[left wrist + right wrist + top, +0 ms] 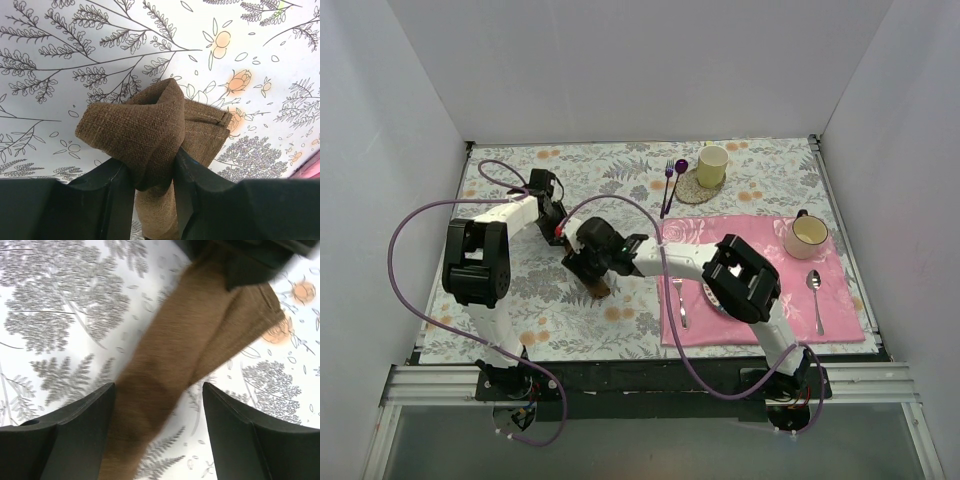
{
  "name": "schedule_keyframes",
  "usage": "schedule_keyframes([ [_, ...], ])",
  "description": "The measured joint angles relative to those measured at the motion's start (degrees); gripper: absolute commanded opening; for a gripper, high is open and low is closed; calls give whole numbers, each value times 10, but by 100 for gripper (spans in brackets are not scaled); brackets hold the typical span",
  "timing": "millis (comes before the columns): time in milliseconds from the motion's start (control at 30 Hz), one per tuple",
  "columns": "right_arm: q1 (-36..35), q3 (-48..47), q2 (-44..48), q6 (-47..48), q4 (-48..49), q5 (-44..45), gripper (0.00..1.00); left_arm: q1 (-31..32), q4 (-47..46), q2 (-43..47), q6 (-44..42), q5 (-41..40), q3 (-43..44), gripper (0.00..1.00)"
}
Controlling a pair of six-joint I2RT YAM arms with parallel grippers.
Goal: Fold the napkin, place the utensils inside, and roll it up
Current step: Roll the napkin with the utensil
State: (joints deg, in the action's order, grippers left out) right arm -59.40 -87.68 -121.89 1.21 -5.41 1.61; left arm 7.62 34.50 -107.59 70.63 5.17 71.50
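Clamped on the bunched napkin (135,125), lower centre, by the left gripper (152,167), likely for spreading. Straddled by the right gripper (157,390), jaws apart.

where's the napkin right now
Top view: the napkin is bunched left of the pink placemat, pinched by the left end effector, the right end effector open around it.

Bright even light, right wrist view blurred

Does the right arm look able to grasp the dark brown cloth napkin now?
Likely yes: the open right pincer straddles the dark brown cloth napkin; the left pincer holds its bunched end.
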Motion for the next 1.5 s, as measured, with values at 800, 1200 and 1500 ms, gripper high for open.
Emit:
schedule_keyframes([
  [800,-50,-49,-42,23,-31,116,36,-3,8,-3,-2,10,6,45],
  [1200,51,36,-19,-113,90,-104,26,-3,15,17,2,-8,1,71],
  [1500,140,104,-28,-268,208,-318,28,-3,-11,106,29,0,-70,72],
])
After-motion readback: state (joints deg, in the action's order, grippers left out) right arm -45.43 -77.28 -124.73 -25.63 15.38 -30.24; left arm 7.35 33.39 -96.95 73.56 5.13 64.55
